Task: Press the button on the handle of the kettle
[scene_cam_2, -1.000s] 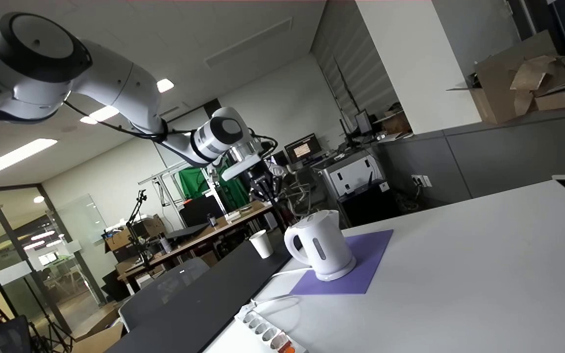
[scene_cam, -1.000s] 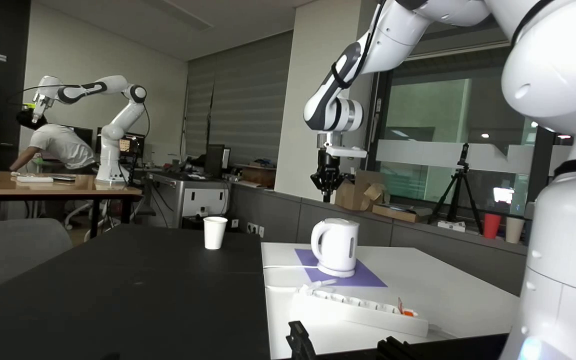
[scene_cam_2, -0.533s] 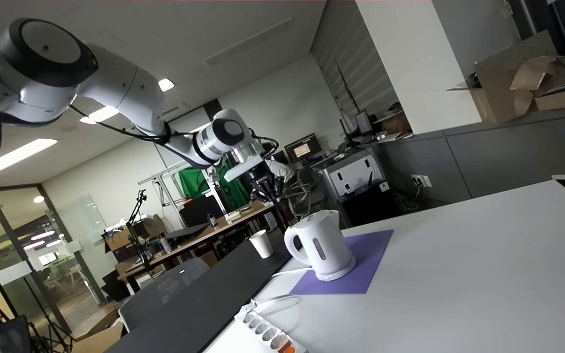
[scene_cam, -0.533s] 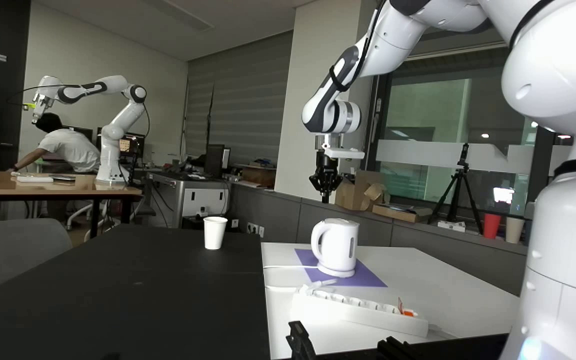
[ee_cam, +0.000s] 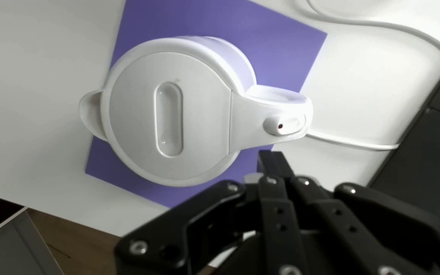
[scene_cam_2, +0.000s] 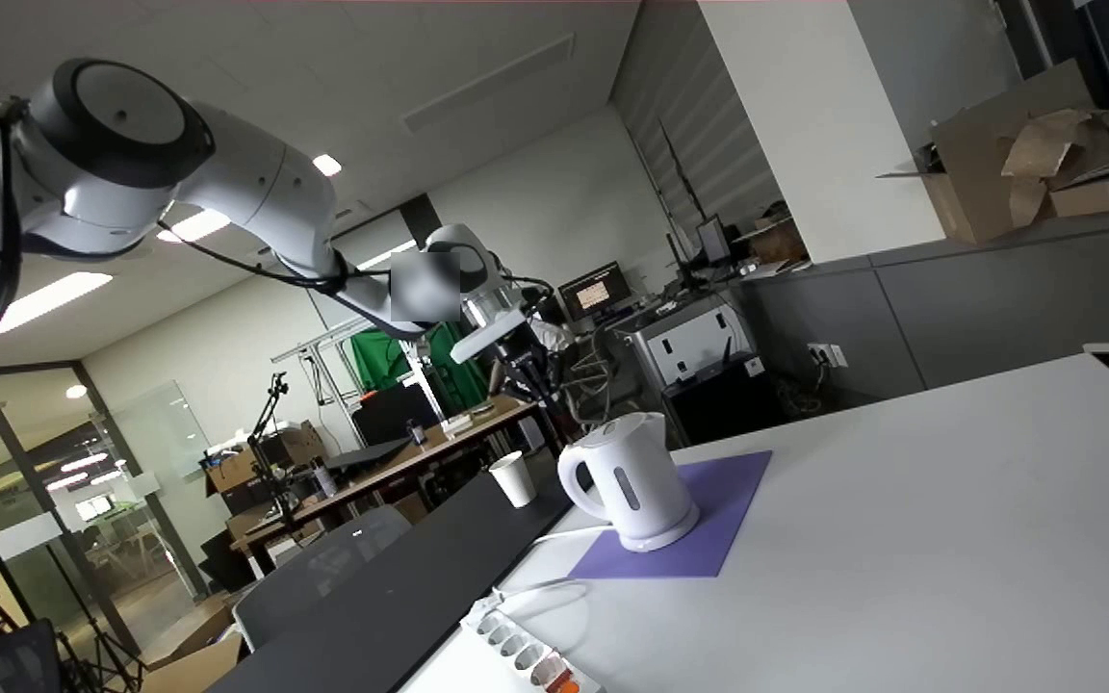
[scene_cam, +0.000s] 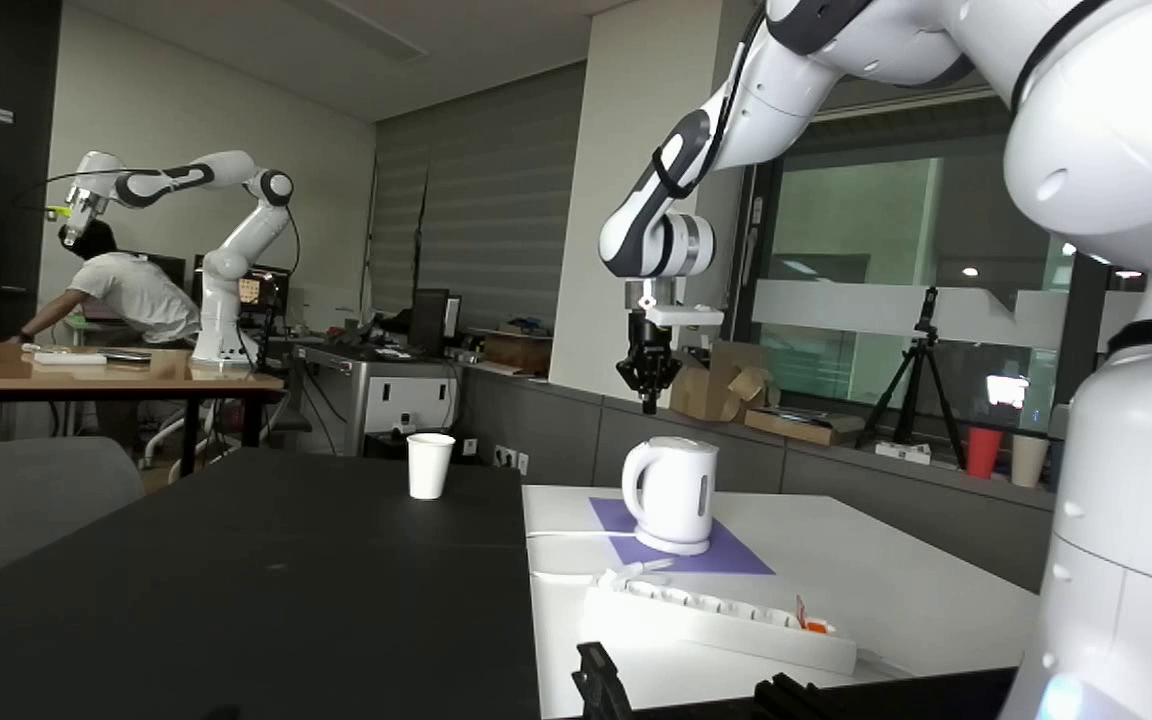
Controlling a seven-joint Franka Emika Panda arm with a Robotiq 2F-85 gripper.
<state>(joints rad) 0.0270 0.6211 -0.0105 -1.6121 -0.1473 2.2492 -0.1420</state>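
Note:
The white kettle [scene_cam: 684, 497] stands upright on its base on a purple sheet [scene_cam: 736, 553]; it also shows in an exterior view [scene_cam_2: 633, 484]. In the wrist view I look down on the kettle lid [ee_cam: 204, 118]. Its handle points right and bears a white button [ee_cam: 291, 124] with a small red dot. My black gripper [scene_cam: 649, 405] is above the kettle and apart from it. In the wrist view the gripper [ee_cam: 276, 162] has its fingertips together with nothing between them, just below the handle in the picture.
A white power strip [scene_cam: 716, 620] with an orange switch lies on the white table [scene_cam: 896, 560]. A cord [ee_cam: 351, 143] runs from the kettle toward the black table [scene_cam: 266, 580], which holds a white paper cup [scene_cam: 428, 467]. A cardboard box [scene_cam: 711, 385] sits on the ledge behind.
The arm has come down slightly and shifted a little left in an exterior view. The gripper stays shut. The kettle has not moved.

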